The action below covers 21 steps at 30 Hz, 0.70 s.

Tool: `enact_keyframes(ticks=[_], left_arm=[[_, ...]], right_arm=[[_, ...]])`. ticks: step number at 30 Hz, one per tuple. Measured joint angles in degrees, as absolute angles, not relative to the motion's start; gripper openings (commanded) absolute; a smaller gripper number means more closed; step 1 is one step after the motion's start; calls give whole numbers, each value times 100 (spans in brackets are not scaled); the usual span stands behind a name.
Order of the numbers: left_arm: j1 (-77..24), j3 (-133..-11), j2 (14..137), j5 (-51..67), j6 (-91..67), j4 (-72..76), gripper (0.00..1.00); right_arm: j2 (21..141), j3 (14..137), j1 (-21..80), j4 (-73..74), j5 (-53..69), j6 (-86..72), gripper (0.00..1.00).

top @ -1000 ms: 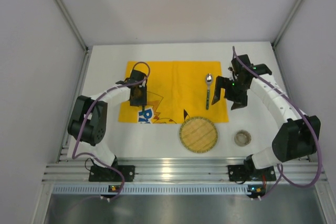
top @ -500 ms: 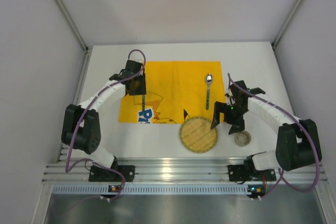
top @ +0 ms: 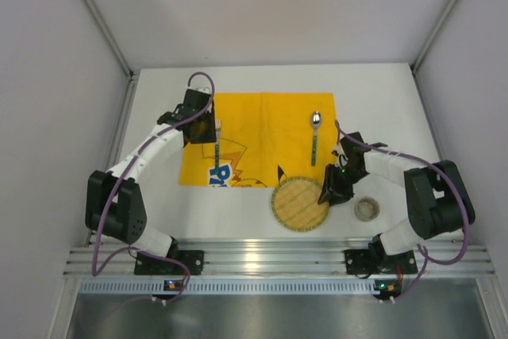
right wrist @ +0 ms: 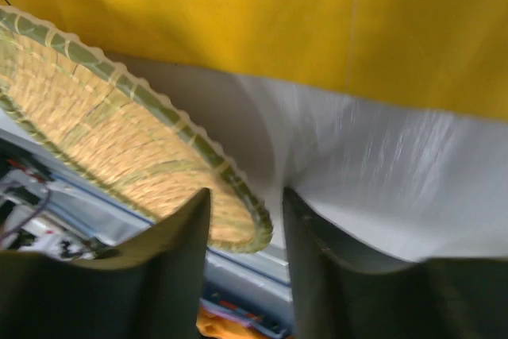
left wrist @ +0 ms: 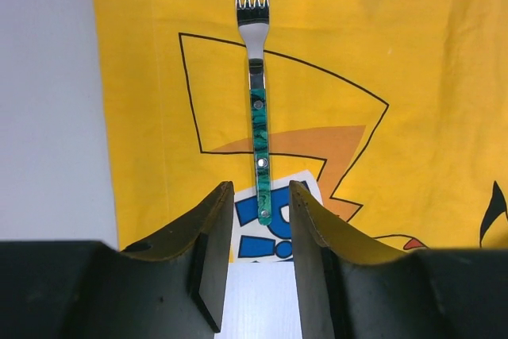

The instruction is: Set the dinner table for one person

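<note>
The white table (top: 381, 101) carries everything in view, and a yellow mat (top: 270, 117) lies on its far middle part.

At the left, the left end effector (top: 202, 129) hangs over the mat's left edge, just left of the tine end of a fork (top: 216, 148). The overhead view gives no look at its fingers. The left wrist view does: the left end effector (left wrist: 262, 188) has its fingers (left wrist: 214, 244) spread, with nothing between them pinched. The green end of the fork's (left wrist: 259, 132) handle lines up in the gap without touching either finger. The fork lies flat on the mat (left wrist: 413, 77), tines pointing away, with bare table (left wrist: 48, 117) to the left.

Further right, a spoon (top: 315, 136) lies on the mat's right part, bowl end away from the arms. It appears only from above.

Nearer the arms, a round woven plate (top: 300, 202) rests on the table, its far rim overlapping the mat's near edge. The right end effector (top: 332, 190) is at the plate's right rim.

The blurred right wrist view shows the right end effector (right wrist: 246, 194) with its fingers (right wrist: 317, 252) apart. The rim of the plate (right wrist: 95, 117) sits in the gap against the left finger, and table (right wrist: 381, 172) shows before the right one. I cannot tell whether the rim is touched.

A small cup (top: 366, 209) stands just right of the plate, seen from above only.
</note>
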State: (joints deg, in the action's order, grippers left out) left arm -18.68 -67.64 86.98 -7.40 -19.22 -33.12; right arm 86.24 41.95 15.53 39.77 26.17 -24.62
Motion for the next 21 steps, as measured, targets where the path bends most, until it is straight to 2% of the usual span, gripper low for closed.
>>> enact_keyframes(ticks=[1, 2, 4, 8, 13, 16, 21], left_arm=[[-1868, -6764, 8691, -753, -1911, -3343, 39], [-1868, -6764, 8683, -766, -1896, -3369, 39], [-1868, -6761, 8661, -799, -1872, -3391, 39], [-1868, -6761, 8628, -843, -1828, -3413, 38], [-1868, -6759, 8573, -849, -1824, -3433, 38], [-1868, -6759, 8534, -847, -1828, -3433, 38], [-1868, -6799, 8521, -838, -1828, -3444, 38]], right_arm=[[8676, 4185, 1562, 3872, 2622, -2471, 27], [8715, 4163, 1564, 3793, 2628, -2495, 14], [8764, 4119, 1562, 3704, 2842, -2491, 1], [8689, 4112, 1564, 3590, 3328, -2464, 0], [8066, 4307, 1647, 4110, 3089, -2408, 0], [7752, 4952, 1715, 4720, 2696, -2318, 0], [7933, 6473, 1712, 5081, 2447, -2316, 0]])
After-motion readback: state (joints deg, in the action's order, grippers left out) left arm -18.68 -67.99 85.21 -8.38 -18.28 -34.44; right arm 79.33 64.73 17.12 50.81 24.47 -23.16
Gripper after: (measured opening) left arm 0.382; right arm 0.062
